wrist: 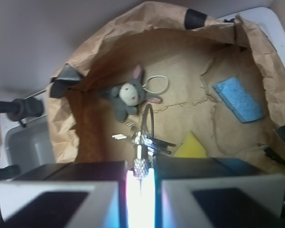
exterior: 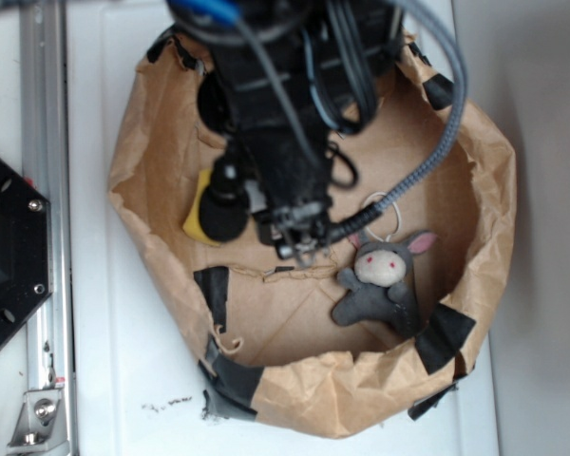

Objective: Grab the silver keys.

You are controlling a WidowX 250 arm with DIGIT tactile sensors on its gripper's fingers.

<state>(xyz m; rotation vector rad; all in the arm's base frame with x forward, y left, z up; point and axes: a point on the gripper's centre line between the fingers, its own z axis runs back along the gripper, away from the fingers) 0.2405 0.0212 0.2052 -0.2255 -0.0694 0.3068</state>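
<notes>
A: Where do the silver keys (wrist: 147,142) sit?

B: On the floor of the paper bag (exterior: 475,180), between the plush mouse (wrist: 128,95) and the yellow sponge (wrist: 191,146), right at the tips of the pincer (wrist: 141,167).

A: How would they handle?

B: Probably light, hard and slick; the loose bunch could swivel on its ring, so the ring or the thick of the bunch looks the safest hold. The white cord (wrist: 156,84) trails beside the mouse.

A: And the arm?

B: It reaches straight down into the bag beside the mouse. The pincer's two sides stand nearly together, seemingly clamped on a key in the bright gap.
</notes>
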